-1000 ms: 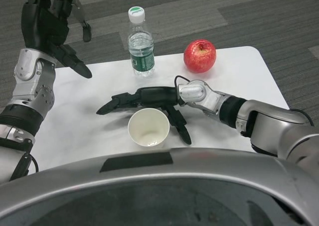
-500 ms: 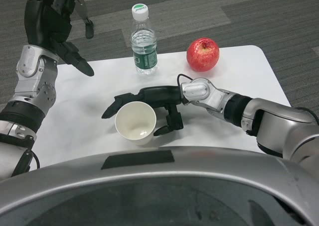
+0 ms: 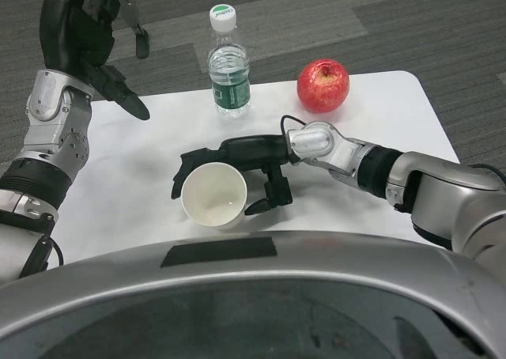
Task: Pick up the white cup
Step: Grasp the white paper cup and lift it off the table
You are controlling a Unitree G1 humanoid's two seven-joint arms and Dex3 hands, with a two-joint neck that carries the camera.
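Near the table's front edge, our right hand [image 3: 237,163] curls around the white cup [image 3: 213,195], fingers wrapping both sides; we should firm the grasp before lifting straight up. Our left hand [image 3: 79,39] hangs released, raised at far left. Grey carpet surrounds the white table [image 3: 379,122].

Office or lab-type room: grey striped carpet tile floor [image 3: 411,27] beyond the right hand [image 3: 237,157]; plain white desk [image 3: 142,161] beneath it.
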